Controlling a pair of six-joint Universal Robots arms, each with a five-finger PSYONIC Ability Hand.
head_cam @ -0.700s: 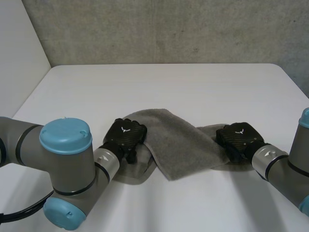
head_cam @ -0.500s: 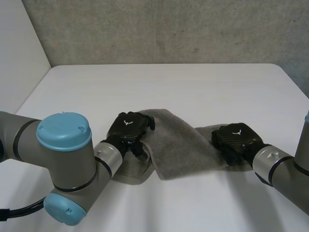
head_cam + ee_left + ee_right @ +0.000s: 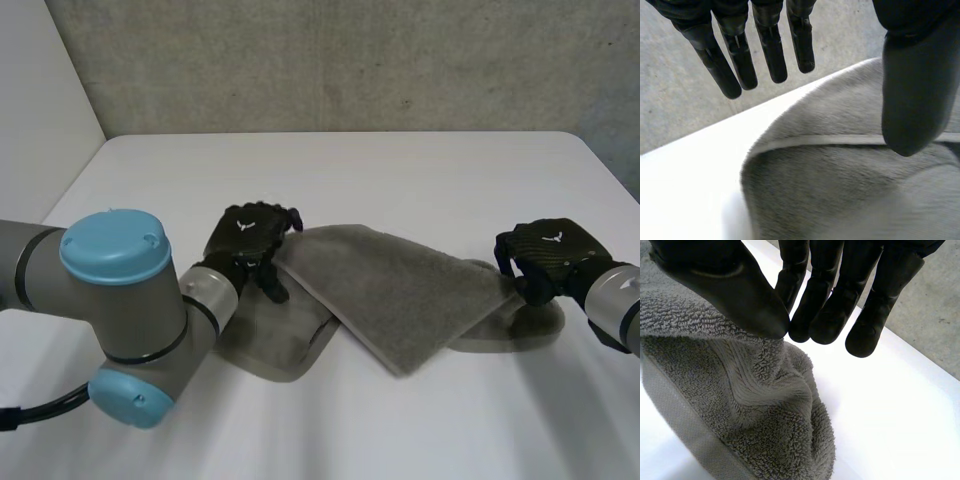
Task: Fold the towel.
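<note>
A grey towel (image 3: 400,290) lies stretched across the middle of the white table (image 3: 350,170), with one layer folded diagonally over another. My left hand (image 3: 245,235) hovers at the towel's left end, fingers straight and apart from the thumb. In the left wrist view its fingers (image 3: 740,55) hang above the table past the towel's hemmed edge (image 3: 840,190), and they hold nothing. My right hand (image 3: 545,255) is at the towel's right end. In the right wrist view its thumb (image 3: 740,295) and fingers pinch a bunch of towel (image 3: 740,405) and hold it slightly off the table.
A concrete wall runs behind the table's far edge. A white panel stands along the left side. My left arm's big elbow joint (image 3: 125,310) sits low over the near left of the table.
My right hand has pulled its end of the towel to the right, stretching the cloth out. My left hand has let go, opened and risen slightly.
</note>
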